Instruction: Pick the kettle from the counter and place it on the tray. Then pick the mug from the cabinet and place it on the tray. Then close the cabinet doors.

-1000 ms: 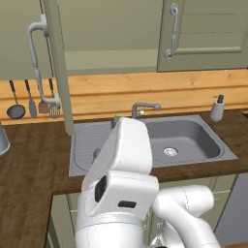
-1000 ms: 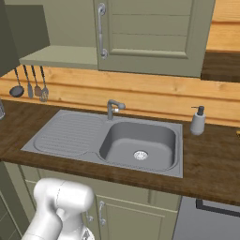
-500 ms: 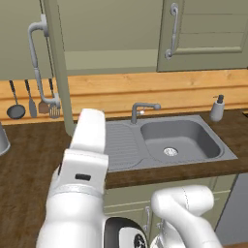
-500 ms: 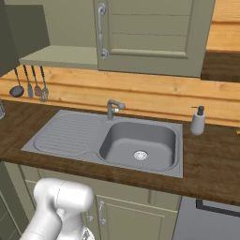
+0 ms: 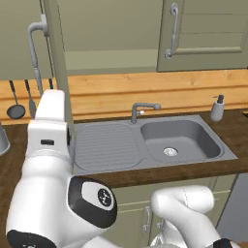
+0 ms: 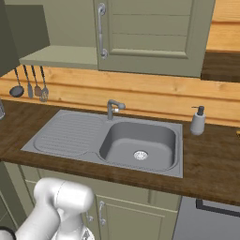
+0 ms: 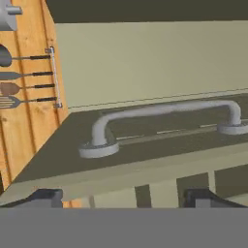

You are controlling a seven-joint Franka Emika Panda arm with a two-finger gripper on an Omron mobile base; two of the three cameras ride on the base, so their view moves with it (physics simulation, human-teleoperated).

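1. Gripper (image 7: 123, 197) sits close in front of the open left cabinet door (image 7: 145, 145), aimed along its face; the fingertips (image 7: 41, 197) stand wide apart at either side with nothing between them.
2. Pale grey bar handle (image 7: 160, 114) lies just beyond the fingertips, between them in the hand view, not touched.
3. In the left base view, that door (image 5: 54, 72) stands edge-on, swung out over the counter (image 5: 160, 169), arm below it.
4. Right cabinet door (image 6: 154, 35) is shut above the sink (image 6: 136, 140).
5. Hanging utensils (image 7: 24, 80) on the wood wall, far left.
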